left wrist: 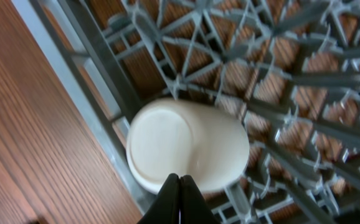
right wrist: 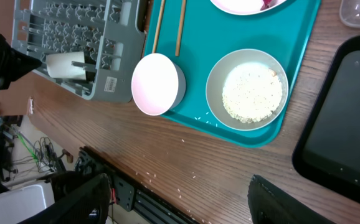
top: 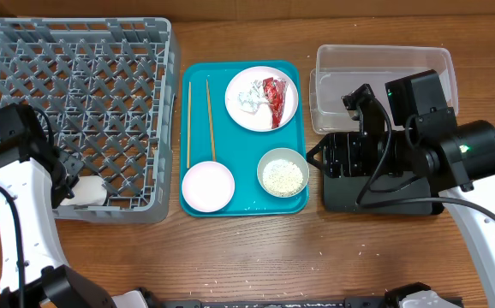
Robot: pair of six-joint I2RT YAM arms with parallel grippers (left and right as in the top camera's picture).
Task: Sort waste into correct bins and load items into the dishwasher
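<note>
The left gripper (left wrist: 180, 198) is pinched fully closed on nothing, just over the white cup (left wrist: 189, 146), which lies on its side in the rack (left wrist: 105, 68) by its wall. The overhead view shows the plate (top: 247, 118) with tissue (top: 249, 98) and red wrapper (top: 275, 94), and the chopsticks (top: 211, 120). The right wrist view shows the right gripper (right wrist: 183, 196) spread wide and empty near the bowl of rice (right wrist: 248, 90) and the pink bowl (right wrist: 158, 84)

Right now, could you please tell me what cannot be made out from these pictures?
Black tray: overhead, the right arm covers most of it; the right wrist view cuts it at the right edge.
White cup: overhead, the left arm hides one end; left wrist view, the left end effector covers its lower edge.
Plate: right wrist view, cut off by the top edge.
</note>
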